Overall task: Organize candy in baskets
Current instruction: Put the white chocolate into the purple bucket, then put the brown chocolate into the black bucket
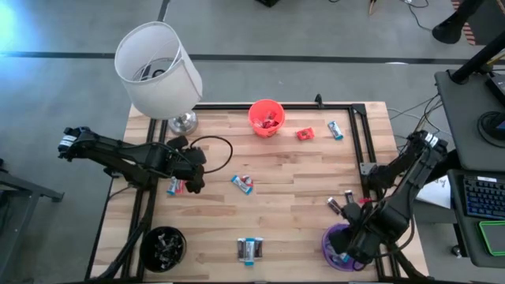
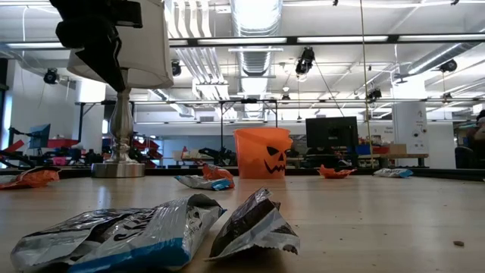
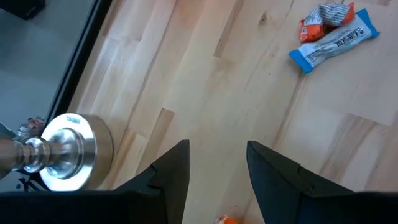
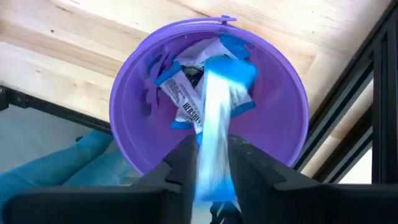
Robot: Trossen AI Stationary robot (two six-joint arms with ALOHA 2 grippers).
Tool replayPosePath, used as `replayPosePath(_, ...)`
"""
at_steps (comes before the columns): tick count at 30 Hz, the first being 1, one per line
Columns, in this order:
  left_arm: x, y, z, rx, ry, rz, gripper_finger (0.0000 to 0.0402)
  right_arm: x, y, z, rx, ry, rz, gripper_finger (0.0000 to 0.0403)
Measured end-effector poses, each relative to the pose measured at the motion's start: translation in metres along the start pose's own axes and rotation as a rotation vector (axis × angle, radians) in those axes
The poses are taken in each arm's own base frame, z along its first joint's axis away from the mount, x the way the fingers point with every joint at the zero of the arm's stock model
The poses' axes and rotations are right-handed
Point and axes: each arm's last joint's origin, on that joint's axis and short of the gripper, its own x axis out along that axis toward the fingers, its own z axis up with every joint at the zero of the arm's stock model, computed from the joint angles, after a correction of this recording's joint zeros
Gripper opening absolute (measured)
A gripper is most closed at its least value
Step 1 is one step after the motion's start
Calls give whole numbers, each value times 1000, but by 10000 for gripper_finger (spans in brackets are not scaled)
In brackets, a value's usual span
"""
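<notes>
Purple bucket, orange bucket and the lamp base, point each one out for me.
purple bucket (image 4: 137,87), right wrist view, on the inner wall.
orange bucket (image 2: 261,144), low view, on the front wall above the painted face.
lamp base (image 3: 74,149), left wrist view, on the shiny metal disc.

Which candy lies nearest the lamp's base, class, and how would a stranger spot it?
Start at the white lamp in the table's far left corner. Just in front of its silver base, beside the left end effector, lies one candy. Unlike the lone blue bar further right, it pairs an orange wrapper with a blue one.
</notes>
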Motion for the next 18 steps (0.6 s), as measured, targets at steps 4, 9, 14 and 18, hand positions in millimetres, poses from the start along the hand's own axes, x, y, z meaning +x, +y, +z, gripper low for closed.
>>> replayPosePath(4,0,0,0,-28,-1,-7,142,0,0,0,-5,-1,-1,126)
replayPosePath(9,0,-1,2,-67,-12,-24,142,0,0,3,-26,-97,46,160)
replayPosePath(14,0,-5,8,-148,-58,-85,142,-4,1,18,-65,-446,161,171)
replayPosePath(18,-2,-11,18,-213,-136,-167,142,-9,1,34,-99,-678,172,169)
